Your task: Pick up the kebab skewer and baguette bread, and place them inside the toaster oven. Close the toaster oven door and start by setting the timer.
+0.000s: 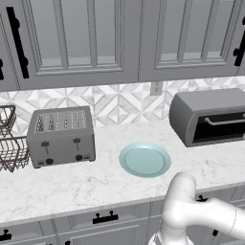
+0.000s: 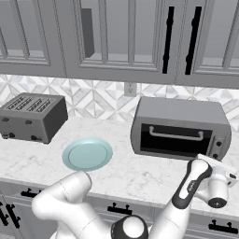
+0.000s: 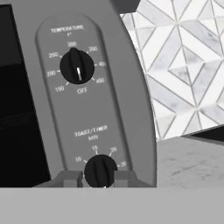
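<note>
While I scan from the left, the light grey slot toaster (image 1: pixel 61 135) sits idle and the round teal plate (image 1: pixel 145 160) on the white marble worktop (image 1: pixel 72 184) lies bare, so I judge the kebab skewer and baguette bread are already inside, though I cannot see them. Further right, the dark grey toaster oven (image 2: pixel 180 127) has its black glass door (image 2: pixel 175 139) closed. My jaws are pinched narrow on the black timer knob (image 3: pixel 100 171); setting it is what remains.
</note>
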Controlling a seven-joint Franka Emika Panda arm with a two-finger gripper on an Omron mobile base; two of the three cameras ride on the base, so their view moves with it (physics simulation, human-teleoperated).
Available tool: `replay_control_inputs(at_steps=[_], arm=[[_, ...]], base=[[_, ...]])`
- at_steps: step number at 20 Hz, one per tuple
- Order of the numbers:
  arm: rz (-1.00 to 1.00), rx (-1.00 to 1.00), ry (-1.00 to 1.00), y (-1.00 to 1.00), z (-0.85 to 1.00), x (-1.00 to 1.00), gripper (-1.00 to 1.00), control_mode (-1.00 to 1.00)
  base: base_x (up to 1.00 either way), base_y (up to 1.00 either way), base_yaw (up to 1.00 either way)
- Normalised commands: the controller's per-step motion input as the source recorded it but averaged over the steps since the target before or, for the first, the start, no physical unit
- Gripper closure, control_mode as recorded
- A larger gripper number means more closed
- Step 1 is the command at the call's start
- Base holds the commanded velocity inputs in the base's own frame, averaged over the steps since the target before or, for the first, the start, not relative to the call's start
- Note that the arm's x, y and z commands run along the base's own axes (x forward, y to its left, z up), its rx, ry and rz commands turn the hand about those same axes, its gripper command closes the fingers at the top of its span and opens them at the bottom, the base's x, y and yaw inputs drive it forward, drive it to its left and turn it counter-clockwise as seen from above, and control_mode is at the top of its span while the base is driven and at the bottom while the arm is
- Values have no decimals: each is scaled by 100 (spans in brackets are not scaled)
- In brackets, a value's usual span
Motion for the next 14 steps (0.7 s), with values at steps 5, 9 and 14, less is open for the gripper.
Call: replay_control_inputs(at_steps=[5, 9, 14], arm=[[-2, 18, -4, 20, 24, 26, 100, -100], [-1, 16, -5, 14, 33, 30, 100, -100], [0, 17, -5, 6, 29, 28, 100, -100]], base=[[0, 0, 0], [0, 0, 0], [0, 0, 0]])
